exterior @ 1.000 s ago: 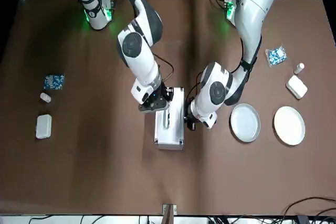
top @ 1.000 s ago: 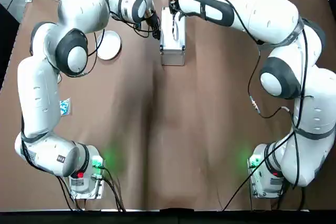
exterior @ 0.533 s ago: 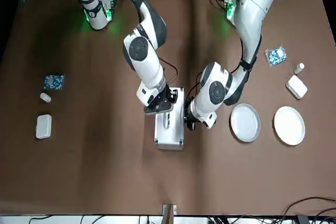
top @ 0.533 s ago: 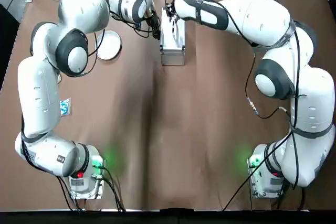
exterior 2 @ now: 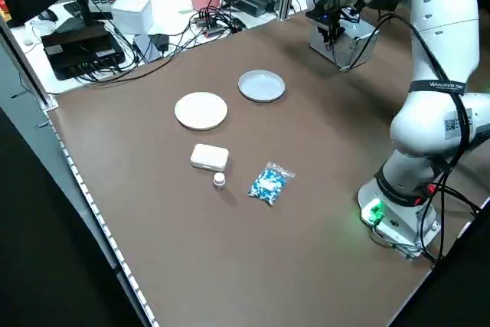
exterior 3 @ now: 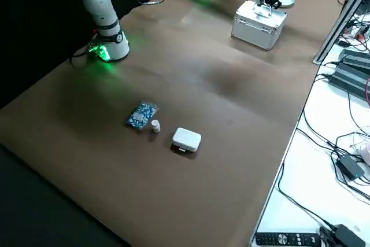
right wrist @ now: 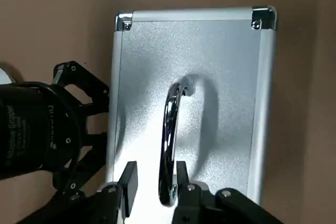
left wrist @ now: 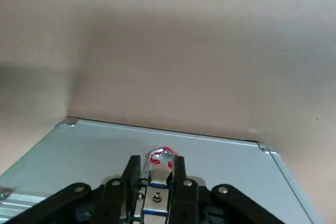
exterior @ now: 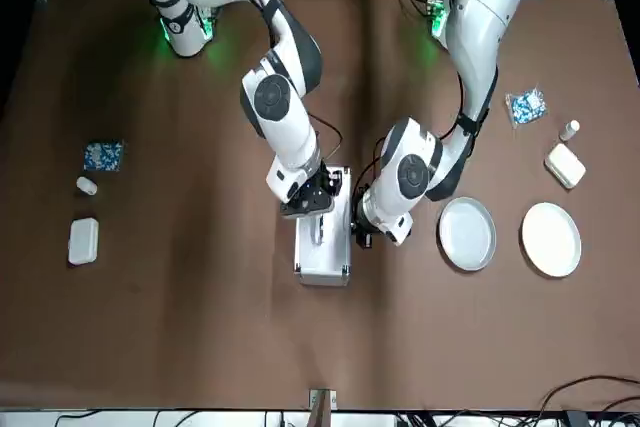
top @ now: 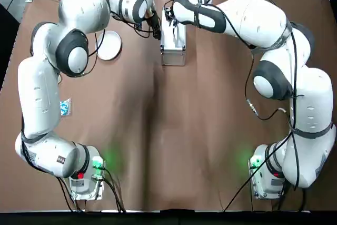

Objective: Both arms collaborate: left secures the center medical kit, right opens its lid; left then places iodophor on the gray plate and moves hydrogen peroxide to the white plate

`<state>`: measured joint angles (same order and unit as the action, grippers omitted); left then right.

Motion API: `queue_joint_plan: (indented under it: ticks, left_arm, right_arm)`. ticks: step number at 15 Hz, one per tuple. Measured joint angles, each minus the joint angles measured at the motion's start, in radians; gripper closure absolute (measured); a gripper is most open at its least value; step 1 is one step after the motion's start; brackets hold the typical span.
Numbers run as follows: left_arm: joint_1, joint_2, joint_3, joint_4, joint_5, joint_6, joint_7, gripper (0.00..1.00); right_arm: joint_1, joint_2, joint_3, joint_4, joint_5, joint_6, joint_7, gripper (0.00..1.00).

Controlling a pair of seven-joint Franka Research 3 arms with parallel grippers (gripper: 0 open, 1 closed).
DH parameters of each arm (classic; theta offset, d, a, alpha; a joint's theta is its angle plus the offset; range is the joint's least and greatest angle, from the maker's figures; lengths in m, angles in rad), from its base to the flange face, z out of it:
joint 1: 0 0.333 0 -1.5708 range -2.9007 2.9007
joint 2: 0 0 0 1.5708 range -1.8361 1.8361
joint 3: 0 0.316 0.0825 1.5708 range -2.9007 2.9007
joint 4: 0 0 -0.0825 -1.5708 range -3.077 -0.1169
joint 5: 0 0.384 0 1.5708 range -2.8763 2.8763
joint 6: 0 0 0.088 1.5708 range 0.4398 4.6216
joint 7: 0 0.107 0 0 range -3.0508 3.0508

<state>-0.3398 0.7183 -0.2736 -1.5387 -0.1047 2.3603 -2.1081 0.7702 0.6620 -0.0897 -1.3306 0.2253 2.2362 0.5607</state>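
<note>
While the medical kit point(exterior: 322, 225) sits closed at centre frame, the right gripper point(right wrist: 153, 186) straddles the lid point(right wrist: 207, 85) handle point(right wrist: 170, 135), fingers apart; the left gripper point(left wrist: 156, 176) clamps a small latch point(left wrist: 160, 159) on the kit's side, gray plate point(exterior: 467, 233) lower right

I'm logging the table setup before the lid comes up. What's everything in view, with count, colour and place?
medical kit: 1, silver-white, table centre, lid shut
gray plate: 1, pale grey, on the robot's left of the kit
white plate: 1, creamy, beyond the gray plate
small white boxes: 2, one per table side
blue packets: 2, one per side
small bottles: 2, one per side
left gripper: 1, against the kit's side
right gripper: 1, fingers astride the lid's handle
</note>
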Motion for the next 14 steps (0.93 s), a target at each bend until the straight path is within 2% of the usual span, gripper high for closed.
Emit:
queue_joint_plan:
  ticks: [2, 3, 7, 14]
  left_arm:
    - [-0.001, 0.0, 0.0, 0.0, 0.004, 0.0, 0.0, 0.7]
    - [-0.001, 0.0, 0.0, 0.0, 0.004, 0.0, 0.0, 0.7]
    - [-0.001, 0.0, 0.0, 0.0, 0.005, 0.0, 0.0, 0.7]
    - [-0.002, 0.0, 0.0, 0.001, 0.012, 0.0, -0.001, 0.7]
  right_arm:
    - [0.0, 0.001, 0.0, 0.0, 0.0, 0.0, 0.0, 0.64]
    - [0.0, 0.001, 0.0, 0.0, 0.0, 0.0, 0.0, 0.69]
    - [0.0, 0.001, 0.0, 0.0, 0.0, 0.0, 0.0, 0.76]
    - [-0.001, 0.004, -0.01, 0.0, 0.0, 0.0, 0.0, 0.76]
